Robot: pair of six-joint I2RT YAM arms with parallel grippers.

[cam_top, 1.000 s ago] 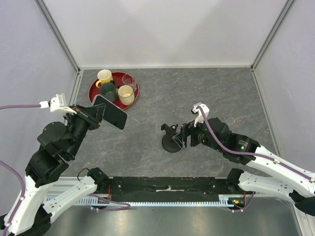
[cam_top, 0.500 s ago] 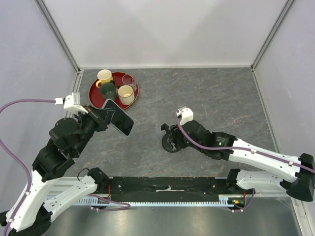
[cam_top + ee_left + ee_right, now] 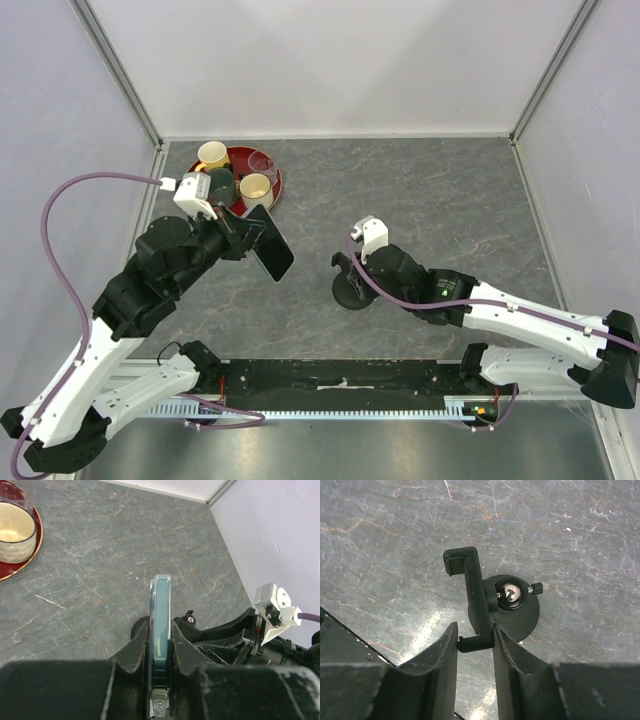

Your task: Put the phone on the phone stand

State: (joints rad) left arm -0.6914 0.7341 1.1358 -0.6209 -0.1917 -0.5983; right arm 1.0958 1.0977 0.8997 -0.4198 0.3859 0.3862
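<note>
Left wrist view: the left claw [image 3: 160,680] has its two fingers [image 3: 131,662] pressed on the flat sides of the phone [image 3: 161,615]. The phone stands on its thin edge between them, and its pale rim points up and away from the camera. Past the phone is the grey table [image 3: 110,545]. At the far left of this view a cream cup [image 3: 15,530] sits on a red tray [image 3: 38,537]. At the right, part of the other arm shows, with a white block [image 3: 272,610] on it.

From the top view, the left claw [image 3: 243,236] holds the phone [image 3: 270,245] up off the table, tilted. The phone is just in front of the red tray [image 3: 237,157], which carries cups. It is to the left of the phone stand [image 3: 350,292] and does not touch it.

In the right wrist view, the right claw [image 3: 475,645] pinches the low end of the stand's clamp bracket [image 3: 472,592]. The little foot of the bracket fills the gap between the two fingers [image 3: 445,652]. The bracket sticks up from a shiny ball [image 3: 510,594] on the round black base [image 3: 522,622]. The base sits flat on the table [image 3: 570,555].

From above, the right claw [image 3: 350,266] is right over the stand, near the middle of the table [image 3: 430,200].
</note>
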